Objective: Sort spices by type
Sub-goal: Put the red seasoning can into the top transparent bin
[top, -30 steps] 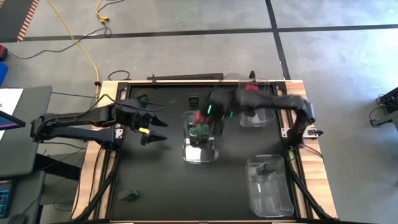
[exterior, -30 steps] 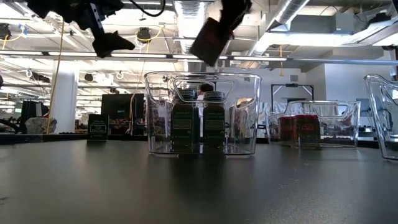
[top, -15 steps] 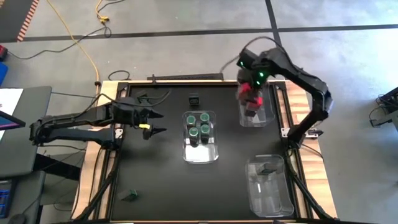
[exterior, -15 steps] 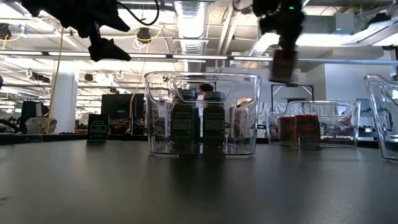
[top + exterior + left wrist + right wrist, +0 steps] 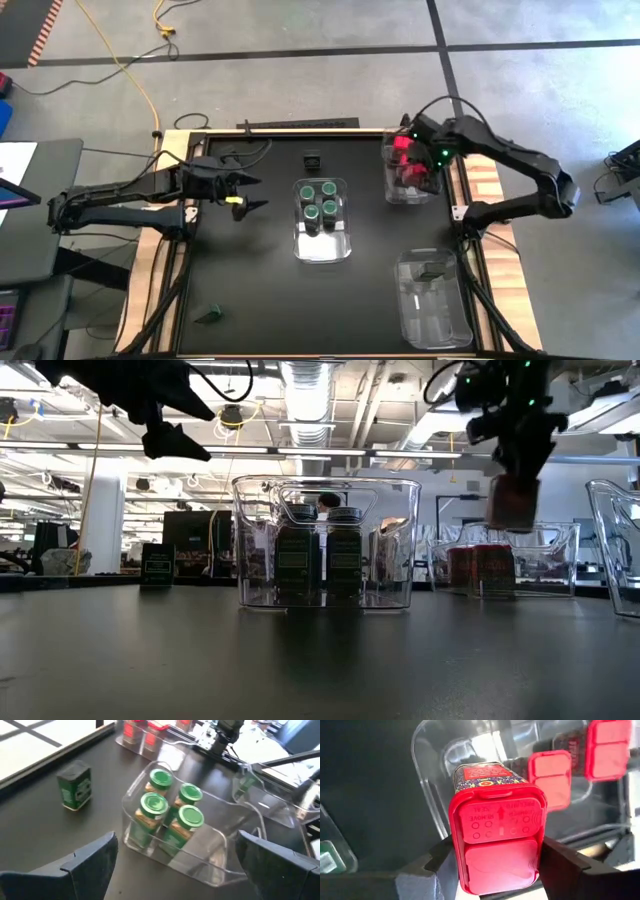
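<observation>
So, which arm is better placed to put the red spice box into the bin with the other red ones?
The right. Its gripper already holds the red box above that bin; the left gripper hangs open and empty.

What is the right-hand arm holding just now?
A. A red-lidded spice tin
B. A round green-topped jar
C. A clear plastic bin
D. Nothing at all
A: the right wrist view shows the right gripper clamped on a red-lidded spice tin, and the high view places it above the clear bin that holds other red tins; the four green-topped jars stand in the middle bin.
</observation>
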### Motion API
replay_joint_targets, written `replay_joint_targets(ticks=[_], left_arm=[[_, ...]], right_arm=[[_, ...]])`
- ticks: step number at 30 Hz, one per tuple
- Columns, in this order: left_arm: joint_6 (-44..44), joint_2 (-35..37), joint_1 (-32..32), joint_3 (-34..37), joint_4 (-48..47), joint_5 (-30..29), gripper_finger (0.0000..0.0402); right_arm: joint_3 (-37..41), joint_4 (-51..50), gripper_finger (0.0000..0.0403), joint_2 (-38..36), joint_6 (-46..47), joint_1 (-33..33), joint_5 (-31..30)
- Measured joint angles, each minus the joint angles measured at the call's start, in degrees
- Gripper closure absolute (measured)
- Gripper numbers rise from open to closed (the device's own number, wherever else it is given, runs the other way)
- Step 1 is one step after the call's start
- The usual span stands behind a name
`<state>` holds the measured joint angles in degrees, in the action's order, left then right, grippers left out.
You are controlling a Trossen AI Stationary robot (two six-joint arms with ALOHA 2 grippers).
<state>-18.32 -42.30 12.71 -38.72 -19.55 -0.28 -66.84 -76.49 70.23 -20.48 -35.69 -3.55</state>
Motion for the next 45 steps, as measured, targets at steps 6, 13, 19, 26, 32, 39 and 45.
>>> replay_joint_targets(ticks=[6,13,19,26,32,39,45], left_arm=[[-2.7,0.0,0.0,0.0,0.0,-0.6,0.0019],[-5.5,0.0,0.0,0.0,0.0,-0.6,0.0019],[-5.5,0.0,0.0,0.0,0.0,-0.6,0.0019],[-5.5,0.0,0.0,0.0,0.0,-0.6,0.0019],[-5.5,0.0,0.0,0.0,0.0,-0.6,0.0019],[-5.5,0.0,0.0,0.0,-0.1,-0.6,0.0019],[-5.5,0.0,0.0,0.0,-0.1,-0.6,0.0019]], right_arm=[[3.2,4.3,0.0162,2.7,-4.1,-0.1,-0.2],[7.1,8.0,0.0162,6.0,-6.3,-0.4,-1.0],[10.6,12.8,0.0162,7.0,-6.6,-1.3,-1.3],[14.0,16.1,0.0143,7.0,-9.4,-1.2,-1.5],[16.1,16.4,0.0136,7.0,-8.9,-1.2,-1.5],[16.1,18.1,0.0134,7.0,-8.1,-1.2,-1.5],[16.1,18.3,0.0133,7.0,-8.0,-1.2,-1.5]])
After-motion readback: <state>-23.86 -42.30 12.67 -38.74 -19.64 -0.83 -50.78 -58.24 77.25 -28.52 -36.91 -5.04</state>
